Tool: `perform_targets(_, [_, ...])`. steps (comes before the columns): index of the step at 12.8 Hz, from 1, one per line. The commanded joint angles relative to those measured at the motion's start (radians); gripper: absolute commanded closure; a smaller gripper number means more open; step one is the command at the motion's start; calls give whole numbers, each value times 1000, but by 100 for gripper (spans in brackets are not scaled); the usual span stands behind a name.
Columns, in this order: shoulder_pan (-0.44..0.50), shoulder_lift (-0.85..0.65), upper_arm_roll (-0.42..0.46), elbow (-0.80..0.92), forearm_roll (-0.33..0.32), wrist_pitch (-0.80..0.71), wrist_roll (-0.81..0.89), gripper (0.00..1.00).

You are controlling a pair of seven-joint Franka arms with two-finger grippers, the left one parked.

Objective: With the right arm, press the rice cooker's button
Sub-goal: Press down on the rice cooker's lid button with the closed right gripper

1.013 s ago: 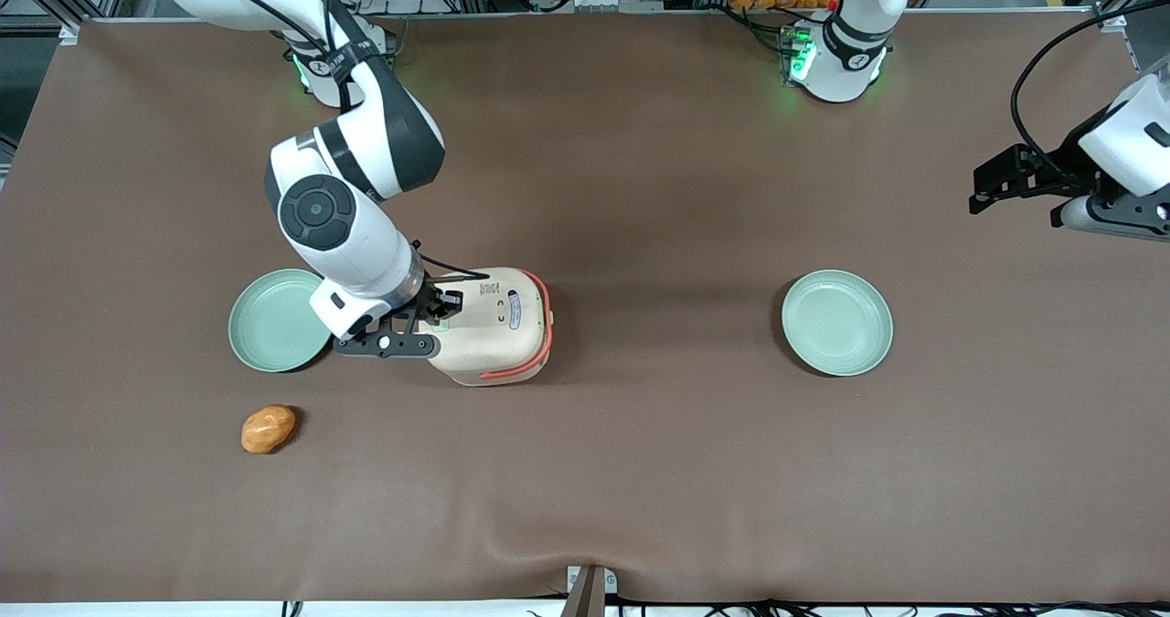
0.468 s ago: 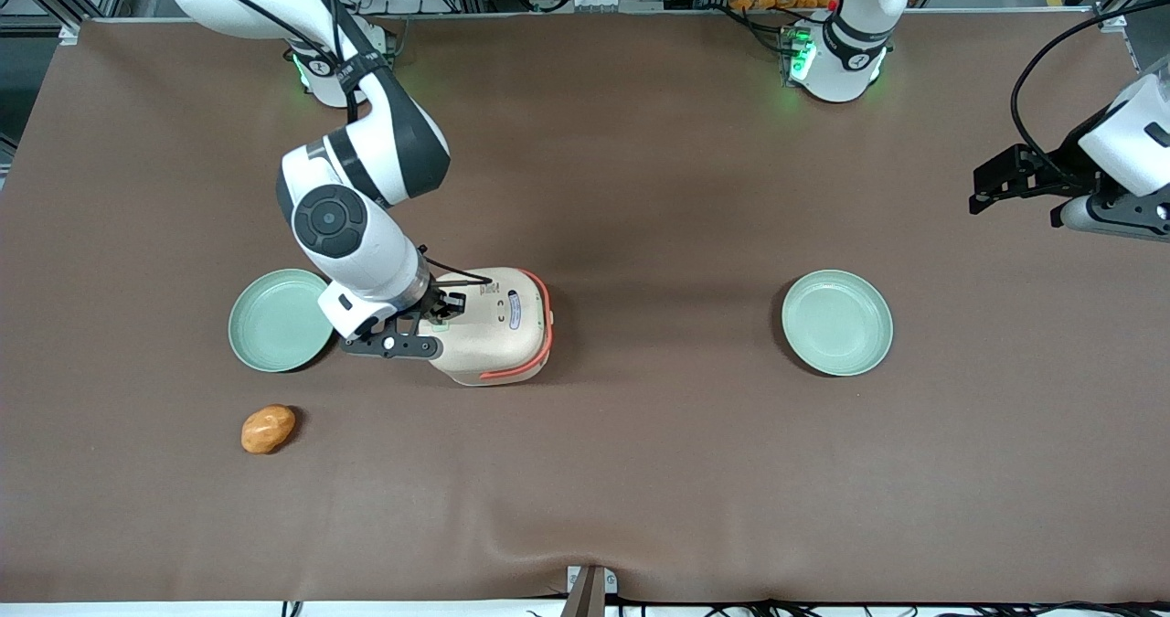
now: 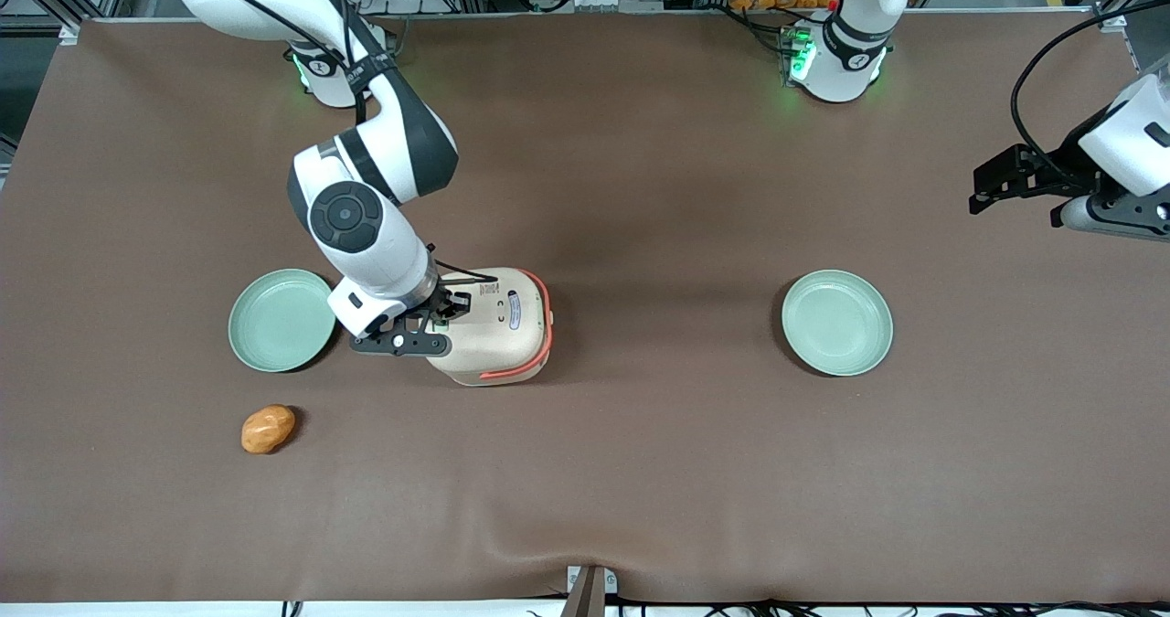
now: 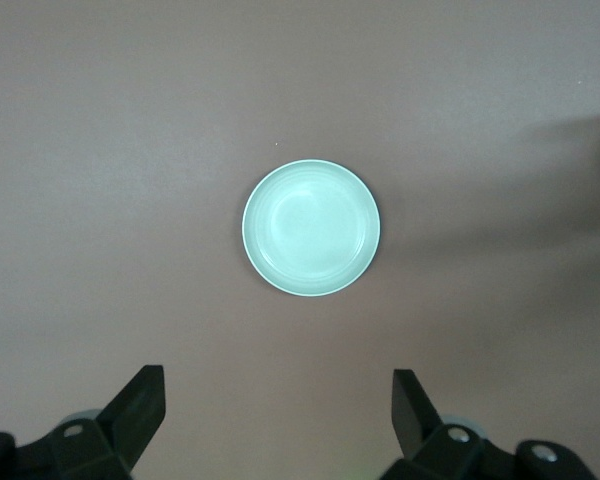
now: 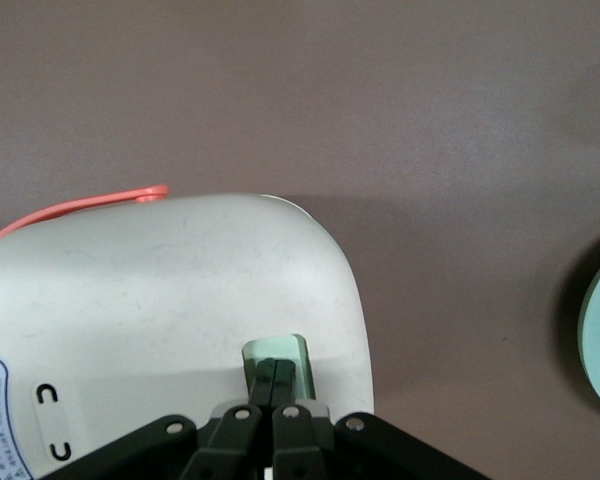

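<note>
Gripper (image 5: 275,378) fingers pinched together, nothing held, tips down on the mint button (image 5: 276,352) at the edge of the cooker (image 3: 494,324) lid. Contact looks made; whether the button is fully pushed in, cannot tell. Lid is closed, so as a guess the press is at or near the end and only the lift-off is left.

Cooker sits directly under the gripper, body stretching away from it toward the parked arm's end of the table. In the front view the gripper (image 3: 437,317) is over the cooker edge closest to the near plate (image 3: 280,319).

Materials and shapes:
- Cooker: rounded cube, matte cream plastic lid with faint speckle, small printed label, thin coral handle (image 3: 545,324) curving round the side away from the gripper.
- Button: small rounded mint rectangle, smooth, set slightly into the lid.
- Fingers: black hard plastic, narrow, flat-faced.
- Near plate: just beside the gripper, round, pale green, glossy, shallow rim.
- Far plate (image 3: 836,322): same kind, well away toward the parked arm's end.
- Bun-like lump (image 3: 268,429): orange-brown, glossy, lumpy oval, nearer the front camera than the gripper.
- Table cover (image 3: 640,471): brown matte cloth, slight ripple at front edge.
</note>
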Motion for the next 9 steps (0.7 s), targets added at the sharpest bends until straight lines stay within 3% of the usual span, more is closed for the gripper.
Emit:
perform_targets(1, [-3, 19, -2, -47, -26, 65, 26, 100])
perform_targets(8, [-26, -123, 14, 40, 42, -80, 7, 98])
perform_targets(9, [-29, -151, 16, 52, 43, -121, 4, 86])
